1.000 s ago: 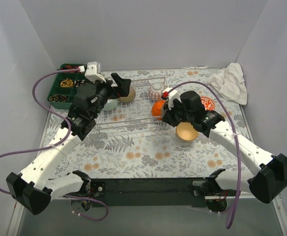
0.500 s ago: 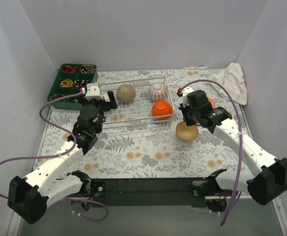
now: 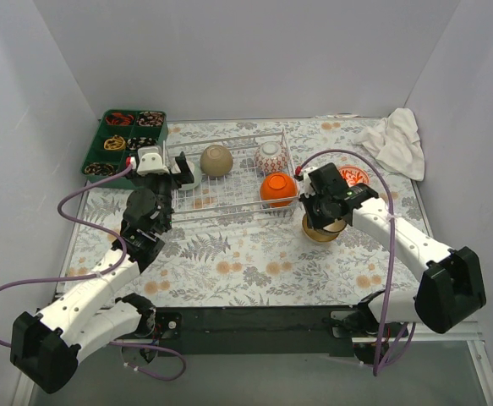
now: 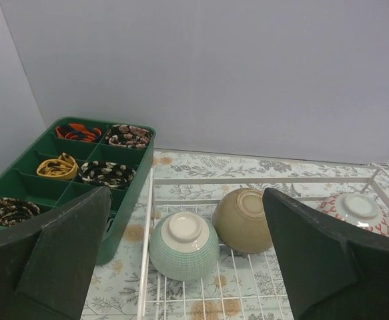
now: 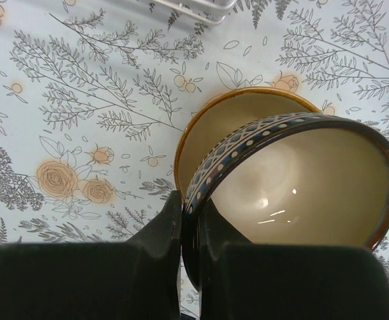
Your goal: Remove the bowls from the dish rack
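Observation:
The white wire dish rack (image 3: 229, 216) holds an orange bowl (image 3: 277, 189), a red-patterned white bowl (image 3: 270, 157), an olive-tan bowl (image 3: 216, 160) and a pale green bowl (image 3: 192, 178), all upside down. My left gripper (image 3: 177, 172) is open at the rack's left end, facing the pale green bowl (image 4: 184, 245) and the olive-tan bowl (image 4: 242, 220). Right of the rack, my right gripper (image 5: 193, 213) is shut on the rim of a dark patterned bowl (image 5: 301, 180), tilted over a tan bowl (image 5: 227, 123) that sits upright on the table.
A green compartment tray (image 3: 102, 152) of small items stands left of the rack. A red-patterned bowl (image 3: 356, 176) sits upright on the table beyond my right gripper. A white cloth (image 3: 394, 139) lies at the back right. Grey walls close in three sides.
My left gripper drew back from over the rack to its left end, still open. My right gripper carried the dark bowl away from the rack and over the tan bowl.

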